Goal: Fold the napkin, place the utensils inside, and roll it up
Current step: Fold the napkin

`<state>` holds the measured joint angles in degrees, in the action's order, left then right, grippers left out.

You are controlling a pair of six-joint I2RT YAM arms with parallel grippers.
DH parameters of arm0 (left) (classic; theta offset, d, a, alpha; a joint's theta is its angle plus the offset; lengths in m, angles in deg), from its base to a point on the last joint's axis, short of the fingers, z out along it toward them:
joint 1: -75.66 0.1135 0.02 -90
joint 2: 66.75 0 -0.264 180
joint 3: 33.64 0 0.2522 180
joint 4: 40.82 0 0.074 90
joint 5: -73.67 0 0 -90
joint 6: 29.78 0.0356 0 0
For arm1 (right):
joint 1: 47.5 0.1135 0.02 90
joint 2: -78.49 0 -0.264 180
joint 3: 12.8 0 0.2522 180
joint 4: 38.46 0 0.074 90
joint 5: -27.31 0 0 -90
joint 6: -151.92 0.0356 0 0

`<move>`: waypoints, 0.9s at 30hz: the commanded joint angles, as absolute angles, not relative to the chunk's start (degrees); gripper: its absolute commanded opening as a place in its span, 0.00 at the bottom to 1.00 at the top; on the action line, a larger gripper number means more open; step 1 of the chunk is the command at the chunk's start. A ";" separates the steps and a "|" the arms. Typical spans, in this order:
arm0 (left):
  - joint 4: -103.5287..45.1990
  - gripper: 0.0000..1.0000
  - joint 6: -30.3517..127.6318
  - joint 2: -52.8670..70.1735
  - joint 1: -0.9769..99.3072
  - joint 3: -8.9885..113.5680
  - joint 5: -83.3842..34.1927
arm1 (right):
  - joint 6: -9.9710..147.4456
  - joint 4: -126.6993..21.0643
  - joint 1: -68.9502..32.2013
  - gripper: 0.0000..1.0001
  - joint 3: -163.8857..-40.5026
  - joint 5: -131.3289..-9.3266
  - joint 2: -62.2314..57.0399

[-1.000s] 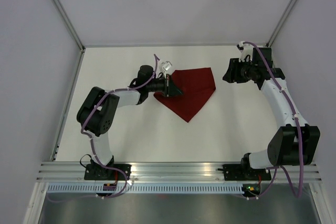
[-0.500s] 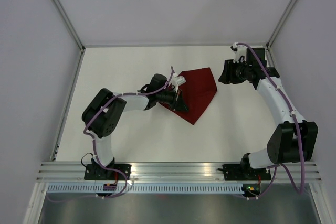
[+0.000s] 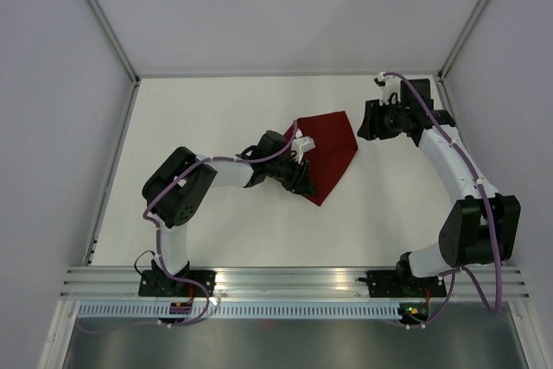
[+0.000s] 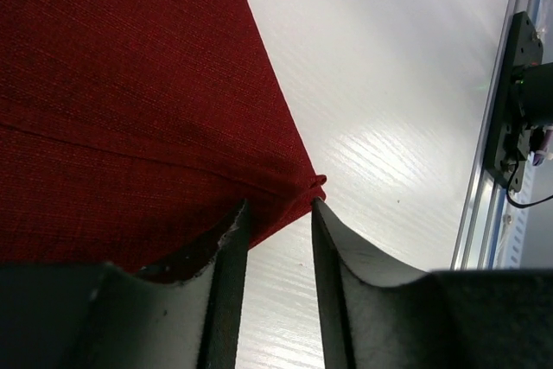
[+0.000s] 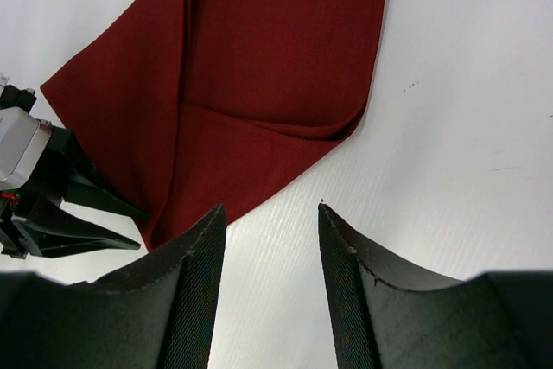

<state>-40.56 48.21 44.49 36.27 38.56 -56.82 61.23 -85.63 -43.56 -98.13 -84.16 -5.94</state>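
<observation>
Table (image 3: 216,231): white, faint wood grain.
Walls (image 3: 276,6): plain pale grey, at 9, 12 and 3 o'clock.
Rail (image 3: 294,277): grey metal, at 6 o'clock.
Light: soft, even.

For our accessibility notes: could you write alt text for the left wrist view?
A dark red napkin fills the upper left, its pointed corner just above the gap between the left gripper's parted fingers. Bare white table lies to the right.
</observation>
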 commanded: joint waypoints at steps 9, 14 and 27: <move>-40.16 0.47 51.17 40.67 33.92 41.46 -54.22 | 60.34 -85.01 -42.67 0.53 -98.46 -82.46 -8.17; -37.61 0.49 51.52 35.73 34.00 45.50 -52.90 | 60.52 -86.06 -42.58 0.53 -98.98 -82.29 -10.10; -25.13 0.23 41.95 31.49 48.06 49.38 -16.60 | 61.39 -88.08 -42.05 0.48 -99.42 -79.56 -19.86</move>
